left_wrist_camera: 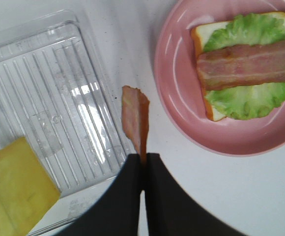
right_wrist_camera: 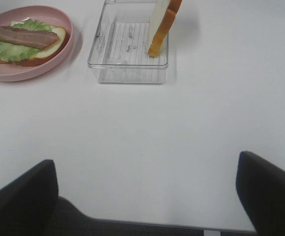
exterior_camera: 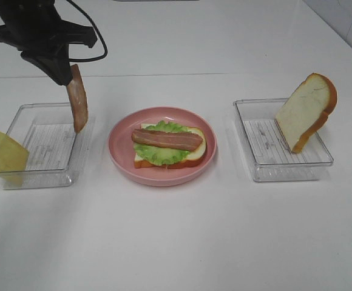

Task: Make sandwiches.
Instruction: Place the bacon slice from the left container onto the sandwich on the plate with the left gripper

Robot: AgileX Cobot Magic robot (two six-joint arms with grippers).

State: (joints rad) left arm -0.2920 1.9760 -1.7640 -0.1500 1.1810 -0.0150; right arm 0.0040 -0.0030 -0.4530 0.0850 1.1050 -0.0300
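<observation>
On the pink plate (exterior_camera: 120, 159) lies the sandwich's lower part: a bread slice (exterior_camera: 195, 155), green lettuce (exterior_camera: 161, 155) and one bacon strip (exterior_camera: 167, 139). My left gripper (exterior_camera: 64, 76) hangs above the gap between the left tray and the plate, shut on the top end of a second bacon strip (exterior_camera: 77, 100) that dangles straight down. The left wrist view shows the shut fingertips (left_wrist_camera: 132, 169) pinching that strip (left_wrist_camera: 135, 115). My right gripper (right_wrist_camera: 145, 196) is open and empty, well short of the right tray, where another bread slice (exterior_camera: 306, 112) leans upright.
A clear left tray (exterior_camera: 48, 145) has a yellow cheese square (exterior_camera: 3, 154) leaning on its near-left corner. A clear right tray (exterior_camera: 267, 163) holds only the bread slice. The white table (exterior_camera: 176, 242) lies under everything.
</observation>
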